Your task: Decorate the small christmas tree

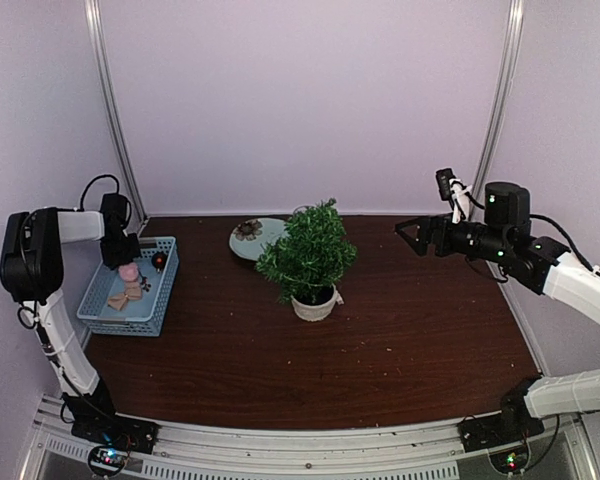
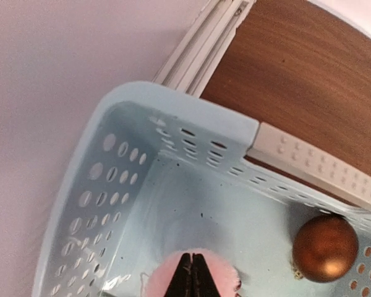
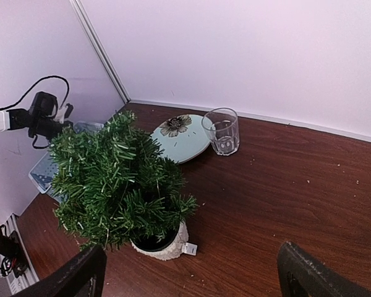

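Pink pompom [image 2: 219, 272] in closed left jaws, right jaws wide, empty, right wrist alone shows glass [image 3: 221, 130]

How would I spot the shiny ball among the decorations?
Find the pale blue basket at the left edge of the table. In its far right corner lies a round ball. It is smooth, shiny copper-brown, unlike the fluffy pink ornament nearby.

no readable text, labels, numbers, signs

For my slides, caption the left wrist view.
Left claw closed on a pink fluffy ornament in the pale blue basket, a copper ball beside it.
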{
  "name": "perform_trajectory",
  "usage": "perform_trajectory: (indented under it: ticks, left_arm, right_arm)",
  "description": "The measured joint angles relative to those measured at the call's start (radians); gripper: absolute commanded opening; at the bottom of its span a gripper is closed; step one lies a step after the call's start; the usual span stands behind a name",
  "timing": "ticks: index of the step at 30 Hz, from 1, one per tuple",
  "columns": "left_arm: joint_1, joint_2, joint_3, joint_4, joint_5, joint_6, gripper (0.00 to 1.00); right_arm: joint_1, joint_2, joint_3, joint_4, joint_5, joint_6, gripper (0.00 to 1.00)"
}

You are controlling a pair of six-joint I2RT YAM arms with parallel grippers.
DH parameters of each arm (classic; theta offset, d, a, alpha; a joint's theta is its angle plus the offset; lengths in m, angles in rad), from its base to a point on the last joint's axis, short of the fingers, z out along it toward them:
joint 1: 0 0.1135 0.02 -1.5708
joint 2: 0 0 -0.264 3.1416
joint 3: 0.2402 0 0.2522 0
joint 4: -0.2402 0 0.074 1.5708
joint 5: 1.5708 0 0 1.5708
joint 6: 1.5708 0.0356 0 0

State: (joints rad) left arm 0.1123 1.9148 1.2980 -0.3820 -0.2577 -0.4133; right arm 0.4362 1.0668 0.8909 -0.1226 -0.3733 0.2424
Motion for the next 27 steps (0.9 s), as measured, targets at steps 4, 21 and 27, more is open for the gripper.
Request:
perform_trajectory:
  ticks: [4,21,27]
  left_arm:
    - [-0.008,-0.111,-0.029,-0.002,0.019,-0.008,0.00]
    - [-0.437,-0.573,-0.089,0.052,0.204,-0.053,0.00]
    - [-0.650,-0.638,-0.118,0.207,0.344,-0.113,0.00]
  right_arm:
    - [0.000,0.001,0.000,0.005,-0.019,0.005,0.99]
    - [0.035,0.050,0.008,0.069,-0.187,0.066,0.80]
    - [0.117,0.073,0.021,0.084,-0.231,0.071,0.75]
